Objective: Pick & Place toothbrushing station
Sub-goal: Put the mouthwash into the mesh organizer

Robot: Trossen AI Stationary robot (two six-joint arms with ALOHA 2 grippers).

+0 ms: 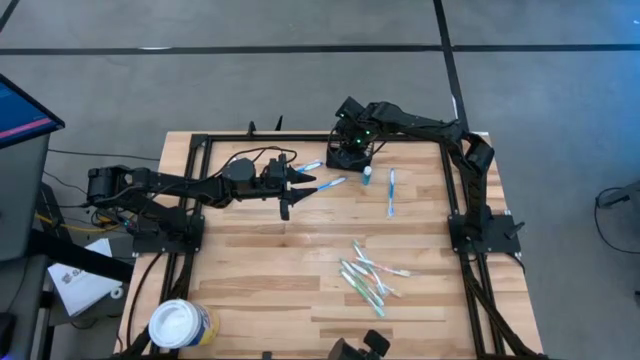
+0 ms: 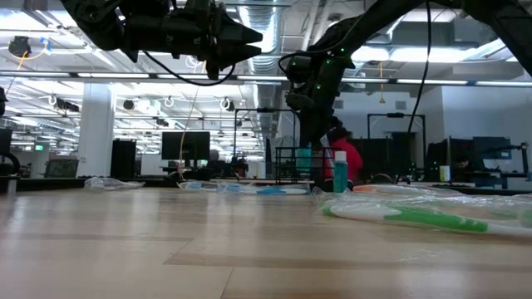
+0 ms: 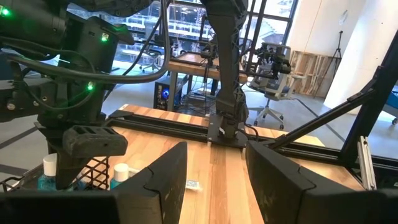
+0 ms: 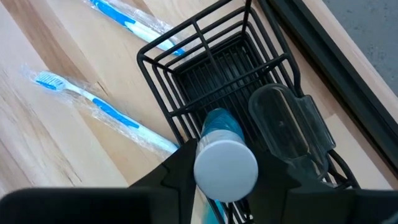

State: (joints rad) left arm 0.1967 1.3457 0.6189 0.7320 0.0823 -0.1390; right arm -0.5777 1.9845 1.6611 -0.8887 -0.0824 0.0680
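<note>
worktop (image 1: 300,270) carrying everything | left gripper (image 1: 300,187) hovering mid-worktop, jaws apart, gripping nothing | right gripper (image 4: 227,163) hanging over the toothbrushing station (image 4: 214,74), jaws clamped on a white-capped blue tube (image 4: 225,163) | station sitting near the far edge | wrapped toothbrushes (image 1: 372,278) lying scattered nearby

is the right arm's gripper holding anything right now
Yes. The right gripper is shut on a blue white-capped bottle, over the black wire-mesh caddy.
</note>
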